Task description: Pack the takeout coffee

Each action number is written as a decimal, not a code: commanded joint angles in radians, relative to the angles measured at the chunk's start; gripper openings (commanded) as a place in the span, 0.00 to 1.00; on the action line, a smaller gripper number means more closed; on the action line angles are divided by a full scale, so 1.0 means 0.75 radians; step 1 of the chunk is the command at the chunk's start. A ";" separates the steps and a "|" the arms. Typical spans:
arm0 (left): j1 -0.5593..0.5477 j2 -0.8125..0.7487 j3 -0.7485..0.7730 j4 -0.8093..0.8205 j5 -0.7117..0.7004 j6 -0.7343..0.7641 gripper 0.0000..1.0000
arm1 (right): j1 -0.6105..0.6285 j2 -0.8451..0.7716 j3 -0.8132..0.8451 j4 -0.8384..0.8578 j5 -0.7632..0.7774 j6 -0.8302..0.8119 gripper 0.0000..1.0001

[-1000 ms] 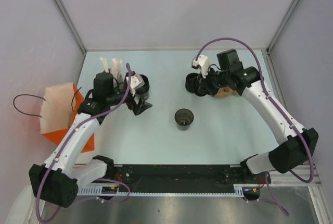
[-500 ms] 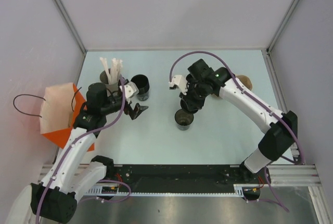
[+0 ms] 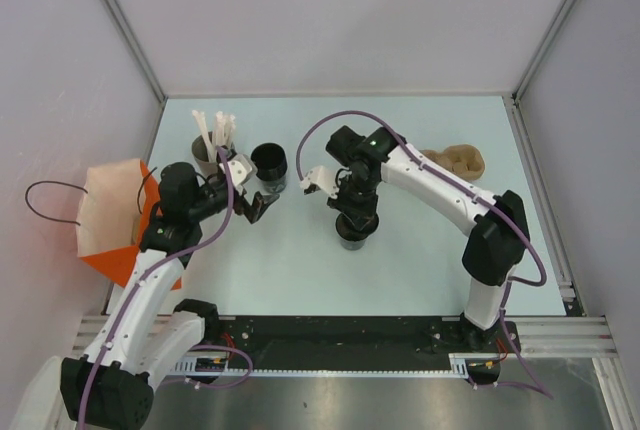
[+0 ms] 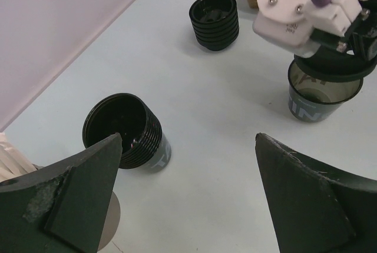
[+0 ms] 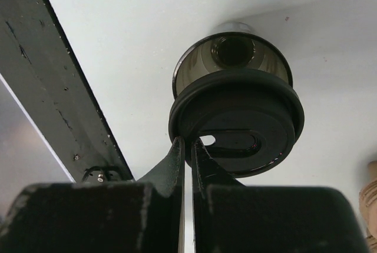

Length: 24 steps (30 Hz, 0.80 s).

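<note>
The takeout coffee's cup, small, dark and tapered, stands mid-table with its mouth partly uncovered. It also shows in the left wrist view. My right gripper is shut on the rim of the black round lid and holds it right over the cup, flat; I cannot tell whether lid and cup touch. The right gripper's tips pinch the lid's near edge. My left gripper is open and empty, well above the table left of the cup.
A stack of lidless black cups and a grey cup of white straws stand at the back left. An orange and white paper bag lies off the table's left edge. A brown carrier is at the back right. A stack of lids stands further back.
My right arm has swung from the back right to over the middle cup, carrying the lid. My left gripper has barely moved and has stayed open.
</note>
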 commanded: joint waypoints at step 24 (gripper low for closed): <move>0.038 -0.014 -0.004 0.065 0.064 -0.016 1.00 | 0.120 0.123 0.099 0.024 0.160 0.108 0.03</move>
